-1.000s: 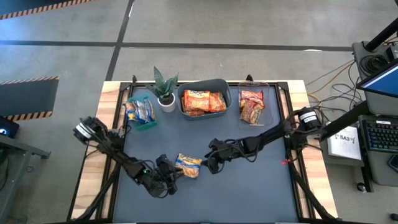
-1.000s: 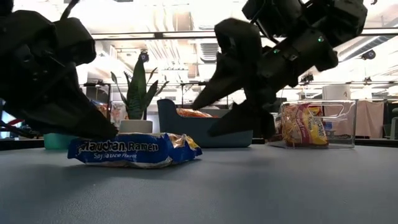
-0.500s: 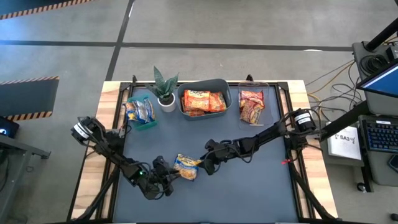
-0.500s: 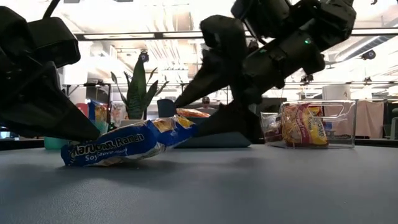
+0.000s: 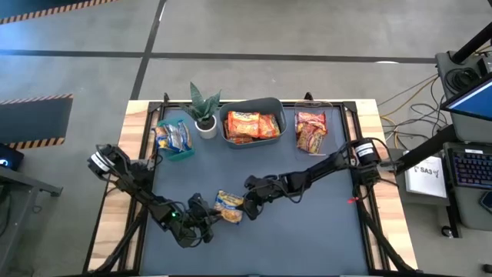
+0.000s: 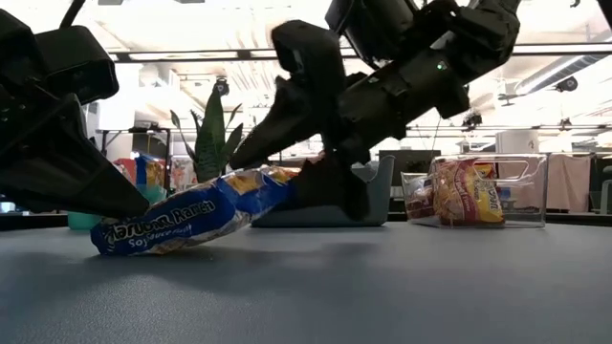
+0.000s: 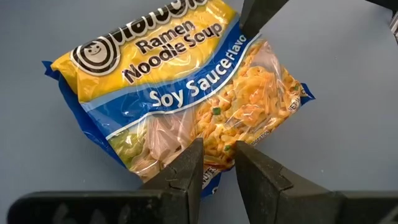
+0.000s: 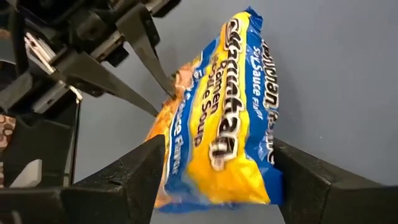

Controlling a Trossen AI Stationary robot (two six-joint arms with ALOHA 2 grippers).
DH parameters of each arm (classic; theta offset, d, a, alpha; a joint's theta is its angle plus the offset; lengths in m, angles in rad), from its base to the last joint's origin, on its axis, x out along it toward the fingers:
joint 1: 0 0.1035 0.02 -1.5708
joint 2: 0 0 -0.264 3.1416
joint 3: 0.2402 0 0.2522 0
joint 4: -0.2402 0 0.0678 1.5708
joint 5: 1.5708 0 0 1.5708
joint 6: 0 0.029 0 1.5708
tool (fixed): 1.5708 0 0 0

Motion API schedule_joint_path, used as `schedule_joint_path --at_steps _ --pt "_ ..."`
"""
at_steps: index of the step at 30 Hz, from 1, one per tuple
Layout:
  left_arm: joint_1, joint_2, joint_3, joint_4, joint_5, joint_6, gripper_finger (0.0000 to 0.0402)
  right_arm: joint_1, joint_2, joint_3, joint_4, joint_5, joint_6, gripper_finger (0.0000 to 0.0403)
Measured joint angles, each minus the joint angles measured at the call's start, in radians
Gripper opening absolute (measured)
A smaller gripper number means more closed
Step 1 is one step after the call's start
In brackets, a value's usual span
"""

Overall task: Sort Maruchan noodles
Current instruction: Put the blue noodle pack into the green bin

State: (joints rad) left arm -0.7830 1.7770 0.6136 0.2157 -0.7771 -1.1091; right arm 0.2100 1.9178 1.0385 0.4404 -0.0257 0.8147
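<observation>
Looks like a handoff of the blue-and-yellow soy sauce noodle packet (image 5: 229, 205), mid-table near the front. The left gripper (image 7: 216, 163) pinches one edge with narrow fingers, while the right gripper (image 8: 214, 163) straddles the other end wide open. Next it probably has to clamp before the left lets go.

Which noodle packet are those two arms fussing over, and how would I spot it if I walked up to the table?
Start at the dark mat and look to its near middle, where the two arms meet. There one blue-and-yellow packet reading Soy Sauce Flavor lies tilted, the left gripper pinching one end and the right gripper straddling the other. It is the only packet outside the three bins at the back.
</observation>
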Motion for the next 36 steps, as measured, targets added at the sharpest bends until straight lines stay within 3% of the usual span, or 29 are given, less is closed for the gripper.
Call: schedule_joint_path --at_steps 12,25,32,36 --pt "-0.008 -0.004 -0.002 0.028 -0.015 0.015 0.0077 -0.002 0.047 0.037 0.014 -0.001 -0.018 0.0166" --pt "-0.009 -0.041 0.012 0.015 -0.016 0.051 0.0080 -0.001 0.041 0.037 0.011 -0.005 -0.061 0.0145" --pt "-0.009 -0.088 0.010 -0.020 -0.018 0.052 0.0129 -0.001 0.036 0.037 0.008 -0.004 -0.109 0.0143" --pt "-0.009 -0.143 0.010 -0.067 -0.031 0.054 0.0170 0.003 0.022 0.036 0.002 -0.002 -0.218 0.0142"
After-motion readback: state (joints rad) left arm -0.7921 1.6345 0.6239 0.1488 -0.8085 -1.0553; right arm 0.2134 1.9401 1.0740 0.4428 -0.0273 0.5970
